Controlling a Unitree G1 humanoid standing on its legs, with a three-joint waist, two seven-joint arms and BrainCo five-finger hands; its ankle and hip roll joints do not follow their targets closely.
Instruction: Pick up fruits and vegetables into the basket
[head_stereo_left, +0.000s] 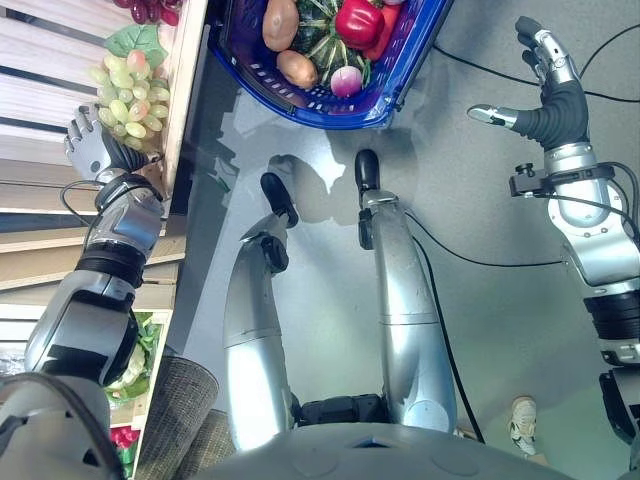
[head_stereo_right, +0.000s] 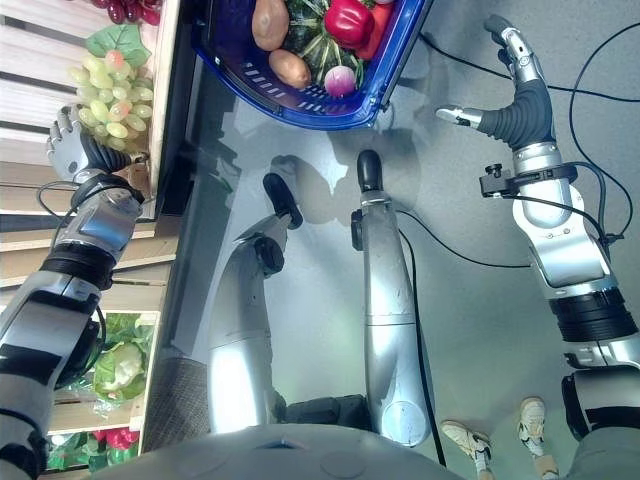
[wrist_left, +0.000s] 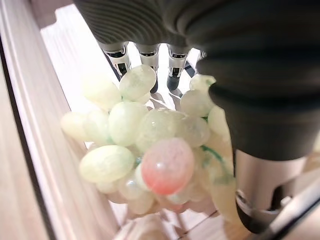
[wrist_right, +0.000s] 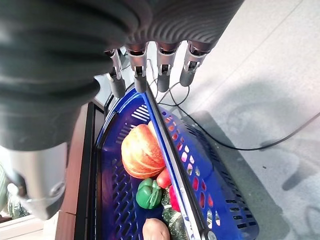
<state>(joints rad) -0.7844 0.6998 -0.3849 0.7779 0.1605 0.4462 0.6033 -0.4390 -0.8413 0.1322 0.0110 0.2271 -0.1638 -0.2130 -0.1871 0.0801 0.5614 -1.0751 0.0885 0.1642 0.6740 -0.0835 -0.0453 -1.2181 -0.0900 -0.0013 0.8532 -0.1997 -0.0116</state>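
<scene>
A bunch of green grapes (head_stereo_left: 130, 100) with a leaf lies on the wooden shelf (head_stereo_left: 45, 60) at my left. My left hand (head_stereo_left: 95, 148) rests just below the bunch, open. In the left wrist view the grapes (wrist_left: 145, 145) sit between its straight fingers (wrist_left: 150, 62) and the thumb (wrist_left: 260, 180). The blue basket (head_stereo_left: 330, 115) stands on the floor ahead, holding a sweet potato (head_stereo_left: 280, 22), a potato (head_stereo_left: 297, 68), a red pepper (head_stereo_left: 358, 20), a green squash and a radish (head_stereo_left: 346, 80). My right hand (head_stereo_left: 555, 100) hangs open in the air to the right of the basket (wrist_right: 170, 150).
Red grapes (head_stereo_left: 150, 10) lie further along the shelf. A lower shelf holds a leafy green cabbage (head_stereo_right: 120, 365) and red produce (head_stereo_right: 120, 437). A person's shoes (head_stereo_right: 465, 440) stand on the grey floor (head_stereo_left: 480, 200) at my lower right.
</scene>
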